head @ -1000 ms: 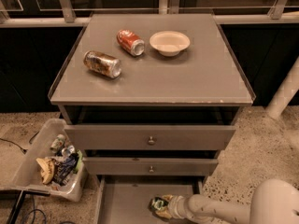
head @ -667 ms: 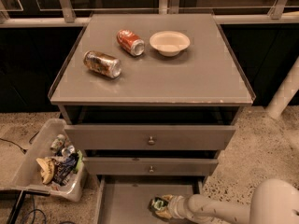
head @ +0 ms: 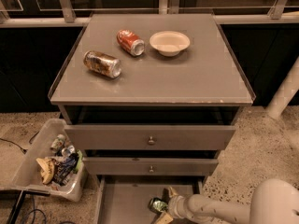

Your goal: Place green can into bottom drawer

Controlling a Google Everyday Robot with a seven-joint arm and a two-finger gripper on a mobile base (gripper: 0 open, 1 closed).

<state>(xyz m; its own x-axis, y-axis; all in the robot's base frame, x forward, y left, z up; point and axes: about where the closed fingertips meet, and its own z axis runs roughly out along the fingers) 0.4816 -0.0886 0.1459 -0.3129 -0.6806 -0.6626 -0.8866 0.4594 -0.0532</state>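
Looking down from the camera view on the grey cabinet (head: 196, 83), I see the bottom drawer (head: 124, 202) pulled out toward the camera. The left half of its flat floor is bare, and this is the widest open room. The left wall of the drawer is a thin raised edge. Just beside that wall, on the speckled ground, stands a plastic bin (head: 25, 174) full of rubbish. The two upper drawers (head: 191, 138) have their fronts above the back part of the bottom drawer, and the lower of these fronts is near above my tool. On the top of the cabinet, well apart from me, lie a red can (head: 131, 42) and a gold-brown can (head: 103, 64), both on their sides, and a white bowl (head: 169, 42) stands beside the red can.

My arm (head: 219, 210) comes in from the lower right. My gripper (head: 164, 204) is inside the right half of the bottom drawer. Its two fingers (head: 172, 192) are open around the green can (head: 158, 204), one finger behind it and one in front. The can points out to the left of my wrist. I cannot tell if the can touches the drawer floor.
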